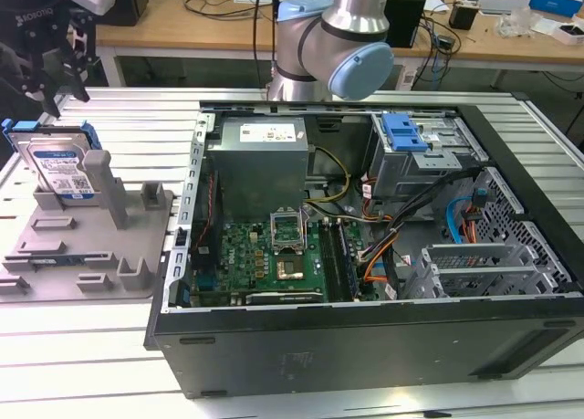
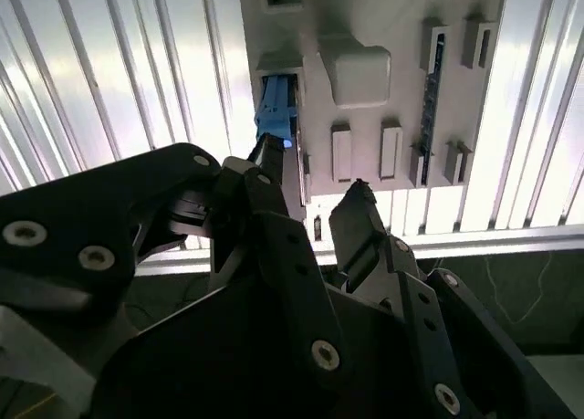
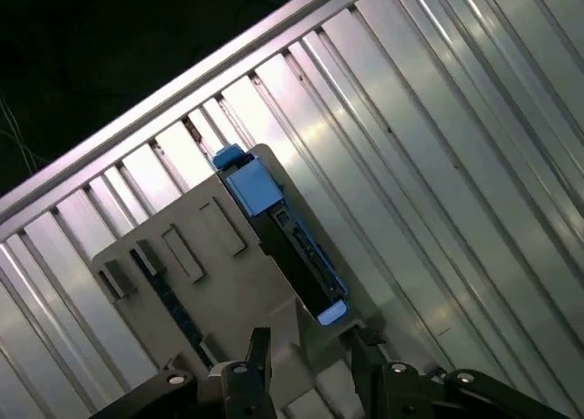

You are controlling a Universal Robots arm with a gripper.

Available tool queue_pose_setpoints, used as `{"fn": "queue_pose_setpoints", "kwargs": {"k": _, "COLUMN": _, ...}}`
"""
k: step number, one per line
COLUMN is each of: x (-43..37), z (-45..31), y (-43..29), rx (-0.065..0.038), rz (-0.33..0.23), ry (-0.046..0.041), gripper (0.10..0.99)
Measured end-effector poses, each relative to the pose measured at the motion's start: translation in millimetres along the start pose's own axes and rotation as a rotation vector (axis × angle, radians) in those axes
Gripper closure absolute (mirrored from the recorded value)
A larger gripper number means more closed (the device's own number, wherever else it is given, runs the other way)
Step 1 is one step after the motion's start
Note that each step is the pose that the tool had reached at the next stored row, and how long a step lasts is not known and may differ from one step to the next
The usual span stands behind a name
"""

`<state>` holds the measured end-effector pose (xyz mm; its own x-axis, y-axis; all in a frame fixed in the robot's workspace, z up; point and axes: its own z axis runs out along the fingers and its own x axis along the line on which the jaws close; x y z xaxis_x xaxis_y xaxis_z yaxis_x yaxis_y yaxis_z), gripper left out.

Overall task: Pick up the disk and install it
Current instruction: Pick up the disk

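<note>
— What's the tool doing?
— My gripper (image 1: 64,89) hangs above the disk (image 1: 62,168), jaws spread wide, gripping nothing.
— And the disk?
— Standing upright in the grey fixture (image 1: 91,246), on the exterior view's left, beside the open computer case (image 1: 365,346).

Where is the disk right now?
The disk stands on edge in the grey holder at the exterior view's left, beside the case, under the open gripper.
</note>
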<state>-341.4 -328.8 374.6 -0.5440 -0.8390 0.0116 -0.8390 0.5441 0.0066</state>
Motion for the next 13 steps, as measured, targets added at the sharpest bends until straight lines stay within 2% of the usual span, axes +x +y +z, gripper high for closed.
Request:
{"fn": "queue_pose_setpoints", "kwargs": {"k": 3, "x": 0.0, "z": 0.7, "y": 0.0, "rx": 0.012, "rz": -0.084, "ry": -0.0068, "gripper": 0.604}}
{"fn": "queue_pose_setpoints", "kwargs": {"k": 10, "x": -0.5, "z": 2.6, "y": 0.2, "rx": 0.039, "rz": -0.197, "ry": -0.0219, "gripper": 0.604}}
{"fn": "queue_pose_setpoints", "kwargs": {"k": 13, "x": -2.0, "z": 3.4, "y": 0.7, "rx": 0.040, "rz": -0.241, "ry": -0.0229, "gripper": 0.604}}
